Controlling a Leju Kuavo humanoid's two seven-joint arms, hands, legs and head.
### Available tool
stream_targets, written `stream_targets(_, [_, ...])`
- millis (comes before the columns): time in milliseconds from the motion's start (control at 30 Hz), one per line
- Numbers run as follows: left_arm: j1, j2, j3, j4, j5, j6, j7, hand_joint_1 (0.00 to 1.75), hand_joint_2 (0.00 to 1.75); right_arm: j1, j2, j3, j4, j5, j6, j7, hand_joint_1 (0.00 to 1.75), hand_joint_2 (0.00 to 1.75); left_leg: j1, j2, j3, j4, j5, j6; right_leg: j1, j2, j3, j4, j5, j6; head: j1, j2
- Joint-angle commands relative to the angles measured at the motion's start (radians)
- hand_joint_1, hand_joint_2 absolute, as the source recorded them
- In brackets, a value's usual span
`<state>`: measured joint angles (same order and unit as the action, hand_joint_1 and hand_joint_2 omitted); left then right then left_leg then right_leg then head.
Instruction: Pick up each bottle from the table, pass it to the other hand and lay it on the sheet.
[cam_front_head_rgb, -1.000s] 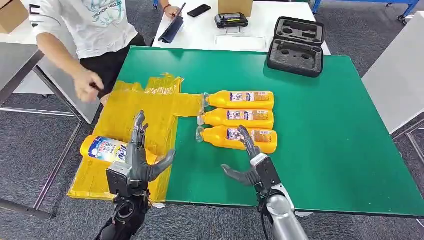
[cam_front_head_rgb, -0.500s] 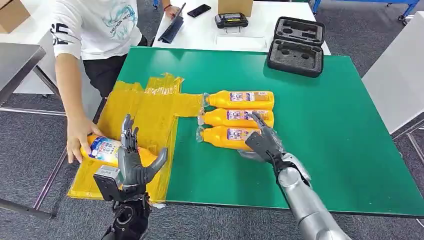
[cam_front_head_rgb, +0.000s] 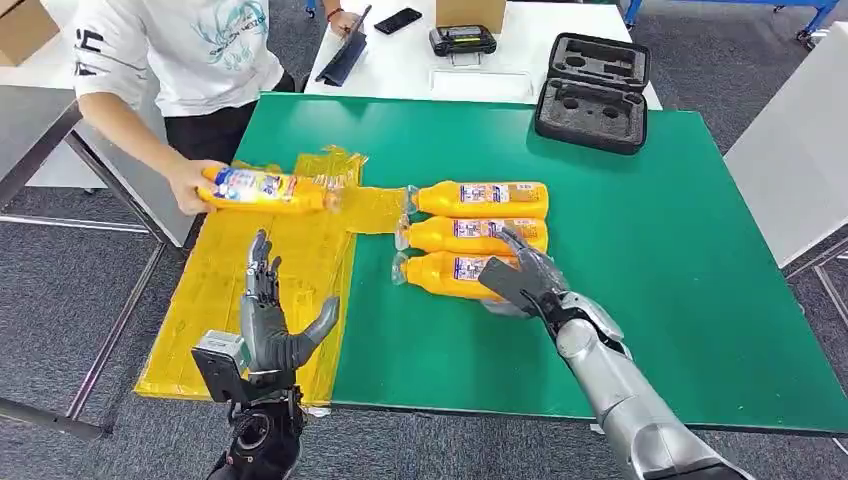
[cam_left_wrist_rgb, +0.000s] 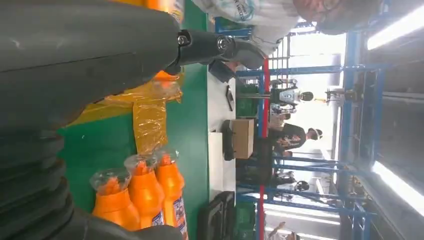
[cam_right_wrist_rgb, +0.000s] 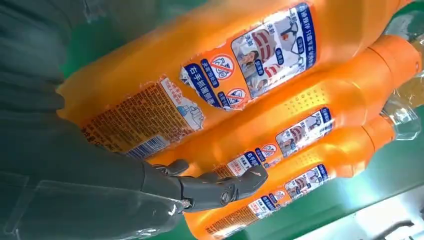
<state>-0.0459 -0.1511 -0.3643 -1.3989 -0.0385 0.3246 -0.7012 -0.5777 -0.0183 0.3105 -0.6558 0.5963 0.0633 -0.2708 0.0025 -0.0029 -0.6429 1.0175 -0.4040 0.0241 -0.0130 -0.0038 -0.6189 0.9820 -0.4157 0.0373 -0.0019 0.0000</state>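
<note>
Bottle (cam_front_head_rgb: 262, 189) lifted, beyond left hand (cam_front_head_rgb: 265, 330)

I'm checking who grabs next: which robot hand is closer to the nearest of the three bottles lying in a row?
Right. The right robot hand is on the nearest bottle; the left robot hand hovers over the yellow sheet, well apart.
</note>
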Motion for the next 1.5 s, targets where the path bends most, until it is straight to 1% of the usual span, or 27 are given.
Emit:
stream_targets(33, [-0.036, 0.006, -0.004, 0.066, 0.003, 0.005, 0.003, 0.0, 1.75, -0.077, -0.012, 0.055, 0.119, 0.024, 0.001, 0.025, 0.0, 1.75, 0.0, 0.0, 0.004, 0.0, -0.001, -0.001, 0.0, 0.0, 0.004, 0.0, -0.001, -0.001, 0.0, 0.0])
stream_targets(167, [-0.032, 0.002, 0.002, 0.072, -0.001, 0.017, 0.003, 0.0, 1.75, -0.118, 0.009, 0.084, 0.169, 0.053, 0.022, 0.055, 0.0, 1.75, 0.0, 0.001, 0.003, -0.001, -0.001, -0.001, 0.0, 0.001, 0.003, 0.0, -0.001, -0.001, 0.0, 0.0])
stream_targets(200, [-0.029, 0.001, 0.003, 0.072, -0.008, 0.02, 0.003, 0.0, 1.75, -0.138, 0.019, 0.098, 0.204, 0.065, 0.034, 0.062, 0.0, 1.75, 0.0, 0.002, 0.009, -0.001, -0.003, -0.002, 0.001, 0.002, 0.008, 0.0, -0.003, -0.002, 0.0, 0.0])
stream_targets(267, [-0.03, 0.002, 0.005, 0.076, -0.013, 0.02, 0.003, 0.0, 1.75, -0.145, 0.026, 0.111, 0.227, 0.074, 0.045, 0.066, 0.0, 1.75, 0.0, 0.001, 0.003, -0.001, -0.001, -0.001, 0.0, 0.001, 0.002, 0.0, 0.0, -0.001, 0.0, 0.0])
stream_targets(300, [-0.029, 0.004, 0.005, 0.077, -0.013, 0.02, 0.003, 0.0, 1.75, -0.142, 0.027, 0.112, 0.231, 0.075, 0.045, 0.066, 0.0, 1.75, 0.0, 0.002, 0.006, -0.001, -0.002, -0.001, 0.0, 0.002, 0.005, 0.0, -0.002, -0.001, 0.001, 0.0])
stream_targets(367, [-0.027, 0.006, 0.008, 0.077, -0.013, 0.018, 0.003, 0.0, 1.75, -0.135, 0.027, 0.124, 0.236, 0.084, 0.052, 0.064, 0.0, 1.75, 0.0, 0.001, 0.005, -0.001, -0.001, -0.001, 0.0, 0.001, 0.004, -0.001, -0.001, -0.001, 0.0, 0.0])
stream_targets(400, [-0.025, 0.007, 0.009, 0.079, -0.013, 0.018, 0.003, 0.0, 1.75, -0.131, 0.026, 0.129, 0.235, 0.088, 0.05, 0.064, 0.0, 1.75, 0.0, 0.001, 0.007, -0.001, -0.002, -0.001, 0.001, 0.001, 0.007, -0.001, -0.002, -0.002, 0.0, 0.0])
stream_targets(433, [-0.021, 0.004, 0.017, 0.094, -0.01, 0.02, 0.003, 0.0, 1.75, -0.116, 0.026, 0.178, 0.212, 0.138, 0.04, 0.059, 0.0, 1.75, 0.001, 0.001, 0.005, -0.001, -0.002, -0.001, 0.001, 0.001, 0.005, -0.001, -0.001, -0.001, 0.0, 0.0])
stream_targets(500, [-0.003, 0.006, 0.024, 0.079, -0.015, 0.017, 0.003, 0.0, 1.75, -0.083, 0.032, 0.194, 0.17, 0.152, 0.042, 0.081, 0.0, 1.75, 0.001, 0.001, 0.007, -0.002, -0.002, -0.001, 0.001, 0.001, 0.007, -0.002, -0.002, -0.002, 0.0, 0.0])
stream_targets(567, [0.004, 0.003, 0.03, 0.079, -0.02, 0.015, 0.003, 0.0, 1.75, -0.059, 0.021, 0.209, 0.133, 0.16, 0.061, 0.112, 0.0, 1.75, 0.0, 0.001, 0.005, -0.002, -0.001, -0.001, 0.001, 0.001, 0.005, -0.002, -0.001, -0.001, 0.001, 0.0])
stream_targets(600, [0.006, 0.003, 0.031, 0.079, -0.021, 0.014, 0.003, 0.0, 1.75, -0.054, 0.015, 0.21, 0.13, 0.16, 0.063, 0.116, 0.0, 1.75, 0.001, 0.002, 0.009, -0.002, -0.002, -0.002, 0.001, 0.002, 0.008, -0.002, -0.002, -0.002, 0.0, 0.0])
stream_targets(667, [0.009, 0.005, 0.031, 0.08, -0.026, 0.013, 0.003, 0.0, 1.75, -0.038, 0.003, 0.211, 0.118, 0.161, 0.064, 0.121, 0.0, 1.75, 0.001, 0.0, 0.006, -0.002, -0.001, -0.001, 0.001, 0.0, 0.005, -0.002, -0.001, -0.001, 0.0, 0.0])
stream_targets(700, [0.009, 0.004, 0.032, 0.087, -0.024, 0.008, 0.003, 0.0, 1.75, -0.024, -0.009, 0.213, 0.108, 0.163, 0.067, 0.126, 0.0, 1.75, 0.001, 0.0, 0.014, -0.003, -0.003, -0.002, 0.002, -0.001, 0.013, -0.003, -0.004, -0.002, 0.0, 0.0])
stream_targets(733, [0.006, 0.004, 0.031, 0.09, -0.025, 0.007, 0.003, 0.0, 1.75, -0.015, -0.016, 0.214, 0.099, 0.165, 0.066, 0.128, 0.0, 1.75, 0.001, -0.001, 0.008, -0.002, -0.001, -0.001, 0.001, -0.002, 0.008, -0.003, -0.002, -0.001, 0.0, 0.0])
stream_targets(767, [0.003, 0.005, 0.029, 0.096, -0.025, 0.002, 0.003, 0.0, 1.75, 0.0, -0.029, 0.217, 0.077, 0.169, 0.078, 0.137, 0.0, 1.75, 0.001, -0.001, 0.007, -0.002, -0.001, -0.001, 0.001, -0.001, 0.006, -0.002, -0.001, -0.001, 0.001, 0.0])
stream_targets(800, [0.002, 0.005, 0.028, 0.098, -0.024, 0.0, 0.003, 0.0, 1.75, 0.006, -0.037, 0.218, 0.072, 0.171, 0.081, 0.139, 0.0, 1.75, 0.001, -0.002, 0.01, -0.003, -0.001, -0.001, 0.002, -0.002, 0.01, -0.003, -0.002, -0.002, 0.0, 0.0])
stream_targets(867, [-0.005, 0.006, 0.025, 0.106, -0.024, -0.003, 0.003, 0.0, 1.75, 0.022, -0.05, 0.219, 0.043, 0.175, 0.094, 0.145, 0.0, 1.75, 0.001, -0.002, 0.009, -0.002, -0.001, -0.001, 0.001, -0.003, 0.009, -0.003, -0.002, -0.001, 0.0, 0.0])
stream_targets(900, [-0.009, 0.006, 0.022, 0.109, -0.023, -0.006, 0.003, 0.0, 1.75, 0.033, -0.061, 0.222, 0.022, 0.181, 0.101, 0.151, 0.0, 1.75, 0.001, -0.003, 0.011, -0.002, -0.002, -0.001, 0.001, -0.004, 0.012, -0.003, -0.002, -0.002, 0.0, 0.0])
stream_targets(967, [-0.012, 0.005, 0.02, 0.114, -0.023, -0.009, 0.003, 0.0, 1.75, 0.032, -0.072, 0.225, 0.011, 0.185, 0.109, 0.154, 0.0, 1.75, 0.001, -0.003, 0.01, -0.002, -0.001, 0.0, 0.001, -0.003, 0.01, -0.003, -0.002, -0.001, 0.0, 0.0])
stream_targets(1000, [-0.013, 0.005, 0.02, 0.116, -0.023, -0.01, 0.003, 0.0, 1.75, 0.033, -0.075, 0.226, 0.006, 0.187, 0.109, 0.155, 0.0, 1.75, 0.001, -0.003, 0.013, -0.002, -0.002, 0.0, 0.001, -0.004, 0.013, -0.004, -0.002, -0.002, 0.0, 0.0])
stream_targets(1067, [-0.014, 0.006, 0.021, 0.117, -0.023, -0.01, 0.003, 0.0, 1.75, 0.036, -0.081, 0.224, 0.006, 0.187, 0.109, 0.155, 0.0, 1.75, 0.001, -0.002, 0.011, -0.002, -0.001, 0.0, 0.001, -0.003, 0.011, -0.003, -0.002, -0.001, 0.0, 0.0])
stream_targets(1100, [-0.016, 0.007, 0.021, 0.119, -0.023, -0.01, 0.003, 0.0, 1.75, 0.038, -0.087, 0.223, 0.004, 0.187, 0.108, 0.155, 0.0, 1.75, 0.001, -0.003, 0.013, -0.002, -0.002, 0.0, 0.001, -0.003, 0.013, -0.004, -0.002, -0.002, 0.0, 0.0])
stream_targets(1167, [-0.027, 0.008, 0.018, 0.137, -0.013, -0.019, 0.003, 0.0, 1.75, 0.06, -0.105, 0.205, -0.038, 0.172, 0.115, 0.174, 0.0, 1.75, 0.001, -0.003, 0.011, -0.002, -0.001, 0.0, 0.001, -0.004, 0.012, -0.003, -0.002, -0.001, 0.0, 0.0])
stream_targets(1200, [-0.03, 0.009, 0.015, 0.142, -0.012, -0.019, 0.003, 0.0, 1.75, 0.064, -0.112, 0.199, -0.042, 0.168, 0.118, 0.176, 0.0, 1.75, 0.001, -0.005, 0.017, -0.004, -0.002, -0.001, 0.001, -0.006, 0.018, -0.005, -0.003, -0.003, 0.0, 0.0])
stream_targets(1233, [-0.033, 0.01, 0.013, 0.145, -0.011, -0.02, 0.003, 0.0, 1.75, 0.066, -0.118, 0.194, -0.042, 0.164, 0.119, 0.176, 0.0, 1.75, 0.001, -0.005, 0.013, -0.002, -0.001, 0.0, 0.001, -0.005, 0.014, -0.004, -0.002, -0.001, 0.0, 0.0])
stream_targets(1433, [-0.034, 0.011, 0.011, 0.147, -0.01, -0.022, 0.003, 0.0, 1.75, 0.068, -0.12, 0.191, -0.042, 0.161, 0.119, 0.176, 0.0, 1.75, 0.001, -0.004, 0.013, -0.002, -0.001, 0.0, 0.001, -0.004, 0.014, -0.003, -0.002, -0.001, 0.001, 0.0])
stream_targets(1500, [-0.042, 0.016, 0.002, 0.155, -0.003, -0.027, 0.003, 0.0, 1.75, 0.09, -0.14, 0.173, -0.063, 0.133, 0.14, 0.167, 0.0, 1.75, 0.001, -0.005, 0.015, -0.003, -0.002, 0.0, 0.001, -0.005, 0.016, -0.004, -0.002, -0.002, 0.001, 0.0])
